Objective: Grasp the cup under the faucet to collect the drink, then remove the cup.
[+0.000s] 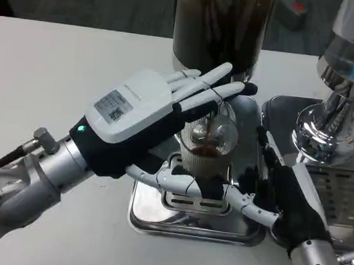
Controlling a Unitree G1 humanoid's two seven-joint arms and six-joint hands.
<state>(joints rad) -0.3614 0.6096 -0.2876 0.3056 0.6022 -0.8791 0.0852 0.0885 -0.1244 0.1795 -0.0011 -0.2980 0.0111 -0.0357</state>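
Right hand (285, 202): nearest the camera, low and to the right of the cup, over the right edge of the drip tray. Its fingers are spread and reach toward the cup's lower right side; whether the fingertips touch the glass cannot be told. Its dark palm side blends into the shadow, so the finger lines are hard to follow.
Drip tray (158, 220): shiny metal with a slotted grate, directly under the cup. Much of its surface is covered by both hands.
Left hand (144, 114): comes in from the left of the cup. Its thumb shows in front of the cup's base and its long fingers are up at the faucet above the rim, and the cup stands on the grate, not in its grip. The white back leaves the cup's left wall in view.
Cup (209, 148): clear ribbed glass, upright on the tray's grate. Dark brown drink lies in it, the level showing about halfway up the visible wall.
Stream (209, 130): a thin dark line falling into the cup from above; the faucet itself is hidden behind the left hand's fingers.
Dispenser tank (219, 25): behind the cup, dark liquid inside, top cut off by the frame.
Second dispenser (337, 120): chrome, right of the cup and farther back, partly cut off at the edge.
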